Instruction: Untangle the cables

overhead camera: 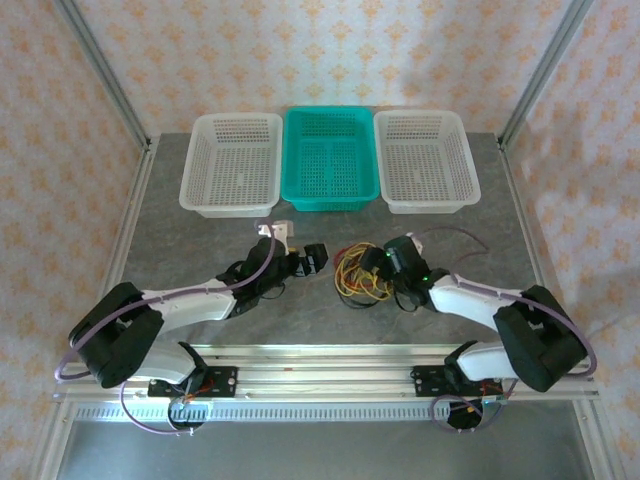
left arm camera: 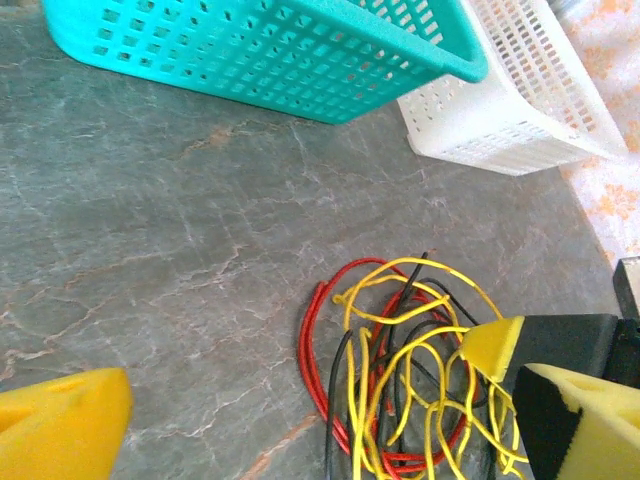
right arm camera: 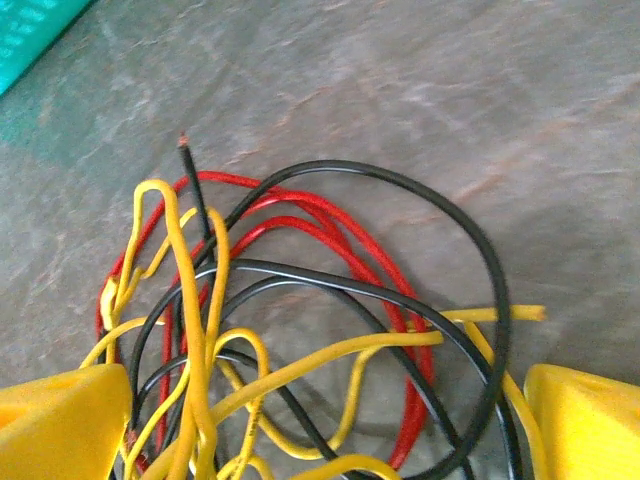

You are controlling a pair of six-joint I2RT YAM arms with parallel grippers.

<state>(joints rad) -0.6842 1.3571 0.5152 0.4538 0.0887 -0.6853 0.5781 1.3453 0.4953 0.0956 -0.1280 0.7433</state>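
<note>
Okay, top view first: seeing the thin yellow, red and black wire cables [overhead camera: 360,272] lying as one tangled heap on the grey marbled table [overhead camera: 200,240], near the middle. Heap sitting well apart from three perforated plastic baskets lined up at the far edge: white rectangular basket [overhead camera: 233,163] left, teal rectangular basket [overhead camera: 330,158] centre, second white basket [overhead camera: 425,160] right. Spotting the left gripper [overhead camera: 315,258] just beside the heap on its left, and the right gripper [overhead camera: 378,262] sitting over the heap's right part. Not resolving finger spacing from up here.

Left wrist: looking at the left gripper [left arm camera: 320,410] with yellow foam pads [left arm camera: 60,425] spread wide, gripping nothing. Seeing the cables [left arm camera: 400,390] lying on the table ahead, nearer the right-hand pad, red loop outermost on the left. Catching the teal basket [left arm camera: 270,50] and the second white basket [left arm camera: 520,100] across the top.

Right wrist: looking at the right gripper [right arm camera: 320,430] with yellow pads [right arm camera: 60,425] far apart at the bottom corners. Seeing the cables [right arm camera: 300,300] lying between them on the table, strands running up against both pads, nothing pinched. Noting a black end with a reddish tip pointing away, a yellow end poking toward the right-hand pad, and a sliver of teal basket [right arm camera: 30,30] top left.
</note>
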